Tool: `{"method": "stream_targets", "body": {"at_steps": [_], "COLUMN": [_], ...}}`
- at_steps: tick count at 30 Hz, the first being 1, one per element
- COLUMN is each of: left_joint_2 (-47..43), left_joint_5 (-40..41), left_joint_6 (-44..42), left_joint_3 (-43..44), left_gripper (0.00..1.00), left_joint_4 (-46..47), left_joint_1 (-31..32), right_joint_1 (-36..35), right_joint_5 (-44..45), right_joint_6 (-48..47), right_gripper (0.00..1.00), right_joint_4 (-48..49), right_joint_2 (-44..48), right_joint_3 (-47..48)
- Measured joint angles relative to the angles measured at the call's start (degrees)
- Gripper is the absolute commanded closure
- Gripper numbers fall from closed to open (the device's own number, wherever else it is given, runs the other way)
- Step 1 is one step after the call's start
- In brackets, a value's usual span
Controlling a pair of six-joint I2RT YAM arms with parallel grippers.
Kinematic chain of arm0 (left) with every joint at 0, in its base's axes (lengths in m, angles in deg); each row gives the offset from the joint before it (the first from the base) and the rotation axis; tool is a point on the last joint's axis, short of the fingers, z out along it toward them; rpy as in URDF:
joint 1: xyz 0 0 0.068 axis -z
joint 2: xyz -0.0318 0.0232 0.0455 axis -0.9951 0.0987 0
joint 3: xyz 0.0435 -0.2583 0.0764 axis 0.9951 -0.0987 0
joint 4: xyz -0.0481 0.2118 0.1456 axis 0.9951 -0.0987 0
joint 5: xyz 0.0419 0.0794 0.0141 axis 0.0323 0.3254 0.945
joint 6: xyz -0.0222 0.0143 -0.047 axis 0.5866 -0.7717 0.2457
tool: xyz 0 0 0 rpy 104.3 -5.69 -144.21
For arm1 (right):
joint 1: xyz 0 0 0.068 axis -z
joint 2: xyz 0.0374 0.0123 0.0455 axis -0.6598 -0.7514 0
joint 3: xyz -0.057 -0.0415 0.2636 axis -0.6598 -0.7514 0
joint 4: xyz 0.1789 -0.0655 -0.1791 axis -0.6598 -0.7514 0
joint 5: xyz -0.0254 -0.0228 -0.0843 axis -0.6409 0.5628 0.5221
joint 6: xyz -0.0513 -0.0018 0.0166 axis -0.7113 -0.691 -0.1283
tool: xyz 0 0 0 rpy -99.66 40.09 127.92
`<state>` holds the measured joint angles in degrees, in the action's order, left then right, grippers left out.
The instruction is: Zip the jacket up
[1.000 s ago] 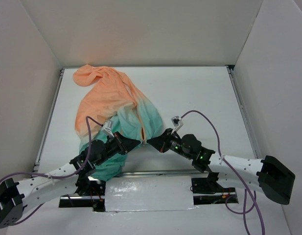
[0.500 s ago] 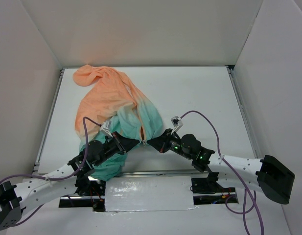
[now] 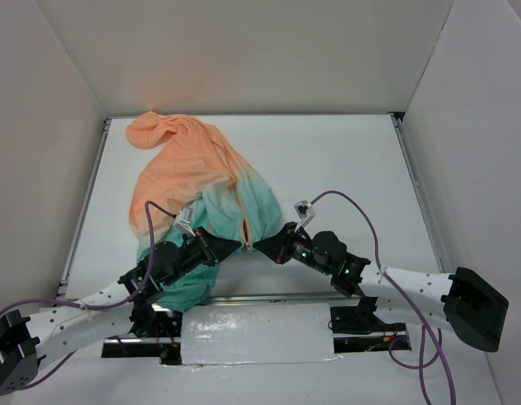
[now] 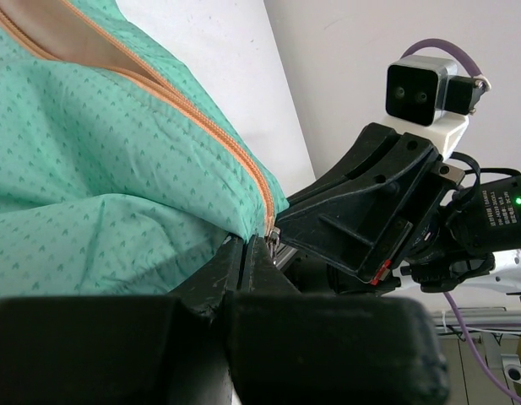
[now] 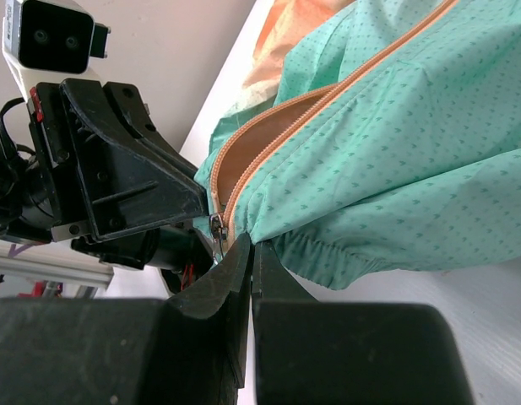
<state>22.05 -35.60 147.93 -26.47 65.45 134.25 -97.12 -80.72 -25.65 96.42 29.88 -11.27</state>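
Our left gripper [image 4: 247, 246] has its fingers pressed tight on the teal hem at the foot of the zipper [image 4: 201, 118]. Our right gripper [image 5: 250, 246] pinches that hem too, just beside the slider [image 5: 216, 223]. The jacket [image 3: 192, 169] sprawls from its hood at eleven o'clock down to us at six, gaping above the slider. The danger, we reckon: thin cloth slipping free, or snagging in the slider if we pull off-line. The white table [image 3: 344, 160] looks slick, and white walls [image 3: 243, 51] box us in.
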Motion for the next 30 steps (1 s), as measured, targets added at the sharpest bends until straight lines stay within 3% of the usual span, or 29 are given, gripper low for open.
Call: {"method": "stream_targets", "body": {"at_steps": [30], "left_joint_2": [0.2], "left_joint_5": [-0.4], "left_joint_6": [1.4], "left_joint_3": [-1.1], "left_gripper": [1.00], "left_joint_4": [2.6], "left_joint_1": [0.0], "right_joint_1": [0.5], "right_joint_5": [0.1], "right_joint_6": [0.0], "right_gripper": [1.00], "right_joint_4": [2.6], "right_joint_2": [-1.9], "right_joint_3": [0.1]}}
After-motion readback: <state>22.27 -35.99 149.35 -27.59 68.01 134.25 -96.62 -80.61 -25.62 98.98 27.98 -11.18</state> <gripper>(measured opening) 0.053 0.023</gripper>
